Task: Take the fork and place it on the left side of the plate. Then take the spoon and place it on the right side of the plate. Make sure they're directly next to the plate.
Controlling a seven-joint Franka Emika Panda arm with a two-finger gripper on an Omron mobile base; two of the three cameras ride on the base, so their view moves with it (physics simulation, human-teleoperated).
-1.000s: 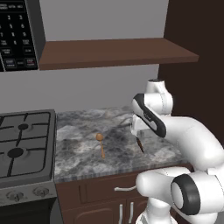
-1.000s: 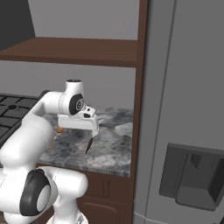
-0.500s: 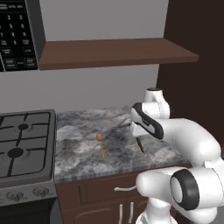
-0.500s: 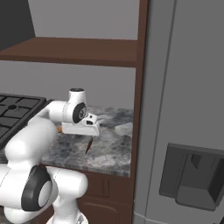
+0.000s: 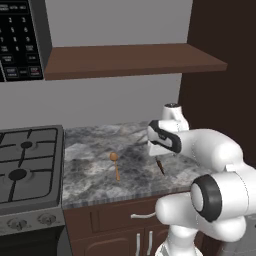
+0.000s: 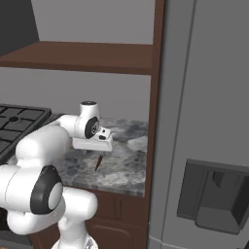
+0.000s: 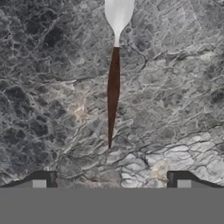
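Entry: approach to fork.

Change over the last second: my arm has swung down and a little forward over the surface [image 5: 90, 182], so the hand now hangs low, just above the fork [image 7: 113, 94]. The fork itself has not moved.

Tool [image 7: 111, 180]: released, jaws spread as wide as they go, nothing between them. Both tips sit either side of the handle's tapered end, with the dark handle running straight away from me to the silver tines.

Fork position: flat on the marble, near the front edge and under my wrist in the left base view. The spoon [image 5: 115, 165] lies flat, well apart from it, toward the stove [image 5: 25, 160], untouched.

Reading: alignment looks good, the handle centred between the jaws. I judge the descent nearly done. What remains is a short drop and a close on the handle. The handle is thin, so a shallow grasp may slip.
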